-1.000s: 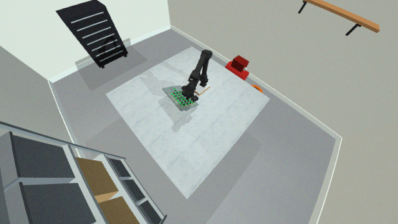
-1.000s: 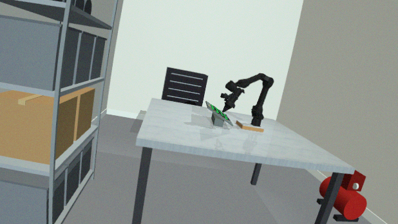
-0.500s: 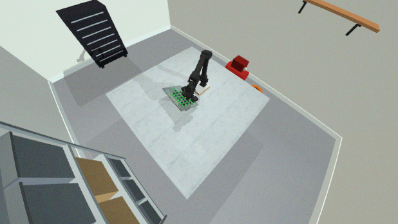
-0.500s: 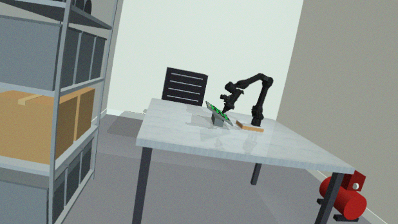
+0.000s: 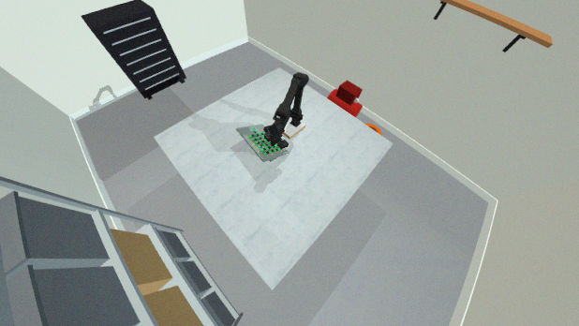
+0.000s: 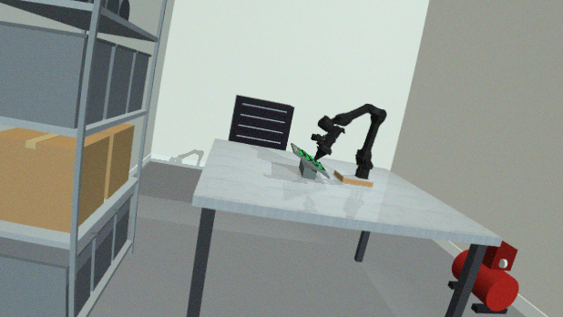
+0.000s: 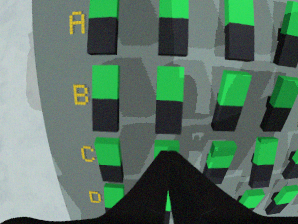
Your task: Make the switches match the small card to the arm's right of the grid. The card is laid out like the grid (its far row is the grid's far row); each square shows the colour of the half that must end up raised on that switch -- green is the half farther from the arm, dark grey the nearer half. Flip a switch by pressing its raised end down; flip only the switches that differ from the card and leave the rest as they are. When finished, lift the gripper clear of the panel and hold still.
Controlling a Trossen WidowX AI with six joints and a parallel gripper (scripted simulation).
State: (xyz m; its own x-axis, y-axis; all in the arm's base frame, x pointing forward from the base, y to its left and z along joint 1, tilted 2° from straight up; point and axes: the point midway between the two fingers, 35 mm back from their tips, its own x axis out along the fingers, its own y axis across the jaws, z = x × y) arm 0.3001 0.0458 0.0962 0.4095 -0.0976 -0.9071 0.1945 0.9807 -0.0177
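The grey switch panel (image 5: 271, 158) (image 6: 306, 169) (image 7: 60, 63) stands tilted on the table, with a grid of green and dark grey rocker switches. Rows are lettered A to D and columns are numbered. My gripper (image 5: 276, 141) (image 6: 317, 158) (image 7: 166, 157) is shut and empty. Its tips sit close over the panel at column 2, at the switch in row C, and hide most of that switch and the one below it. Switch B2 (image 7: 169, 99) shows in full above the tips, A2 only in part. I cannot make out the card in any view.
A flat tan board (image 5: 297, 131) (image 6: 353, 178) lies next to the arm's base beside the panel. A black drawer cabinet (image 6: 261, 122) stands behind the table. A shelf rack (image 6: 82, 137) holds cardboard boxes at the left. A red tank (image 6: 485, 281) lies on the floor.
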